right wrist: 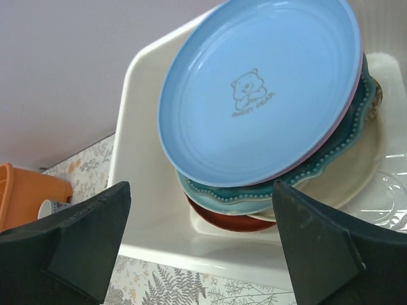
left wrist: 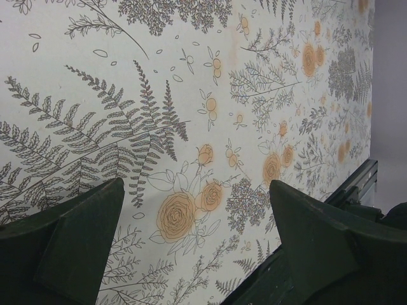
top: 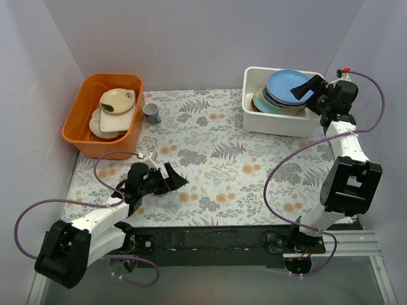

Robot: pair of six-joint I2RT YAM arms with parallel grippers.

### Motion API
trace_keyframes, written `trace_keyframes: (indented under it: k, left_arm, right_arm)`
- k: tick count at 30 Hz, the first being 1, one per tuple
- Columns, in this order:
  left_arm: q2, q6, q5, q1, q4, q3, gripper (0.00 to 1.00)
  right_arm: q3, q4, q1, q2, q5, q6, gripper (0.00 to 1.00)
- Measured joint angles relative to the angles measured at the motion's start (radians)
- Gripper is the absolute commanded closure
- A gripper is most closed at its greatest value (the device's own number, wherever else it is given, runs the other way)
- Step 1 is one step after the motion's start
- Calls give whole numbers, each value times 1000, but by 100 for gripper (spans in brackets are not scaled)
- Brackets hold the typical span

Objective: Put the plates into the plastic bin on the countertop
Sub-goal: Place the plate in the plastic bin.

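The white plastic bin [top: 254, 117] stands at the back right of the floral countertop [top: 210, 159]. A stack of plates lies tilted in it, a light blue plate [top: 286, 86] on top. In the right wrist view the light blue plate [right wrist: 261, 89] with a bear print rests on a pinkish rim, a teal scalloped plate [right wrist: 254, 198], a dark red dish [right wrist: 229, 221] and a cream plate [right wrist: 356, 181], inside the bin [right wrist: 152, 222]. My right gripper [top: 305, 87] [right wrist: 200, 248] is open and empty over the bin's right side. My left gripper [top: 177, 178] [left wrist: 194, 244] is open and empty, low over the countertop [left wrist: 191, 95].
An orange tub [top: 79, 121] with beige dishes [top: 116, 101] stands at the back left. A small grey cup [top: 151, 113] stands beside it. Purple cables loop beside both arms. Walls close in the left, back and right sides.
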Motion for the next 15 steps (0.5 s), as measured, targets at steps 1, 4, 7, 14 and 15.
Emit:
trace_keyframes:
  k: [1, 4, 7, 14, 15]
  left_arm:
    - [1, 0, 0, 0, 0, 0, 2]
    - [6, 0, 0, 0, 1, 0, 2]
    - [8, 0, 0, 0, 0, 0, 2]
    - [17, 18, -3, 0, -24, 26, 2]
    - [23, 24, -6, 0, -32, 40, 2]
  right_arm:
    - [0, 6, 0, -13, 0, -2, 2]
    - [0, 19, 0, -40, 0, -5, 2]
    - [0, 27, 4, -45, -1, -10, 2]
    - [0, -25, 62, -46, 25, -59, 2]
    - [0, -37, 80, -47, 34, -71, 2]
